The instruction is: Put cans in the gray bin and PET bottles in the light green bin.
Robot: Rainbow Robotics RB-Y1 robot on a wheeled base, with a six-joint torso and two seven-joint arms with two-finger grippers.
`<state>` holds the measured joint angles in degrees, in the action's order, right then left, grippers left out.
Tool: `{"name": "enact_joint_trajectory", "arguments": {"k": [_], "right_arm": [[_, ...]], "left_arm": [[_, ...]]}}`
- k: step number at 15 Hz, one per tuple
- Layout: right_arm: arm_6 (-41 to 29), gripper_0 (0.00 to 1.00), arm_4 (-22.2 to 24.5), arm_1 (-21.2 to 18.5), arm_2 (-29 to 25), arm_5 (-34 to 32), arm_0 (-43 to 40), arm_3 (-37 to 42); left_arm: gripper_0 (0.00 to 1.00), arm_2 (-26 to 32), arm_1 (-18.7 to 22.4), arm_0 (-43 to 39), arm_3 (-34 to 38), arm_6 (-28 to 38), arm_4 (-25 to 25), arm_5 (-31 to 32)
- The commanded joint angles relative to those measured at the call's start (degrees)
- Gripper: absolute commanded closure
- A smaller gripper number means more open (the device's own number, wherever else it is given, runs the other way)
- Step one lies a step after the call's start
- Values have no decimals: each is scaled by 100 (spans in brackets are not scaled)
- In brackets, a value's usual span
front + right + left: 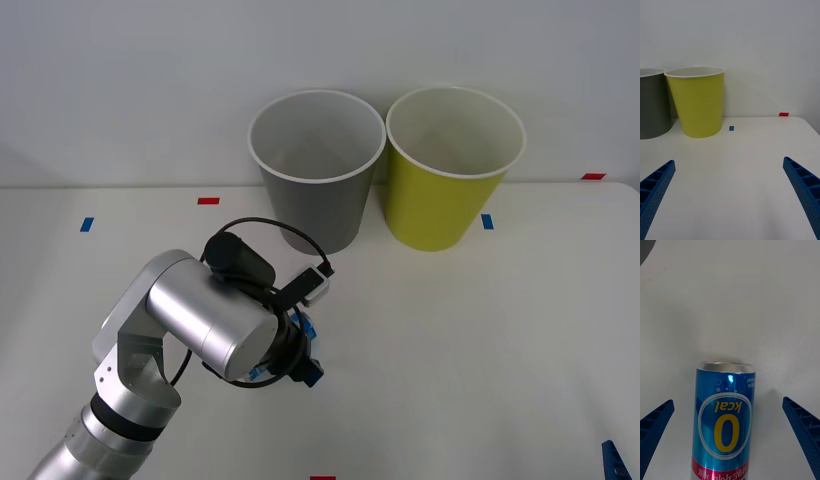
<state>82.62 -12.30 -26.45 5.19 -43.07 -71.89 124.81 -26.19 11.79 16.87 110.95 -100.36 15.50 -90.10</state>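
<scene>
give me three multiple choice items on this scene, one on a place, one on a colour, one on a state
1. Where does the gray bin stand?
A. on the robot's left of the light green bin
B. on its right
C. inside it

2. What colour is the can's body?
A. green
B. blue
C. black

3. How is the left gripper?
A. shut on the can
B. open, a finger on each side of the can
C. shut on nothing

Key: 1 A, the front view shows gray left of green. 2 B, the left wrist view shows a blue can. 3 B, both blue fingers stand apart from the can.
</scene>
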Motion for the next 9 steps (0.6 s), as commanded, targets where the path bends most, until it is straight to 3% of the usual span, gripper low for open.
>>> {"name": "enact_joint_trajectory", "arguments": {"k": [1,9], "right_arm": [[0,0,0,0,0,0,0,0],[0,0,0,0,0,0,0,0]], "left_arm": [[0,-1,-63,1,-100,-37,-3,1],[0,8,-98,97,-346,-124,-108,36]]}}
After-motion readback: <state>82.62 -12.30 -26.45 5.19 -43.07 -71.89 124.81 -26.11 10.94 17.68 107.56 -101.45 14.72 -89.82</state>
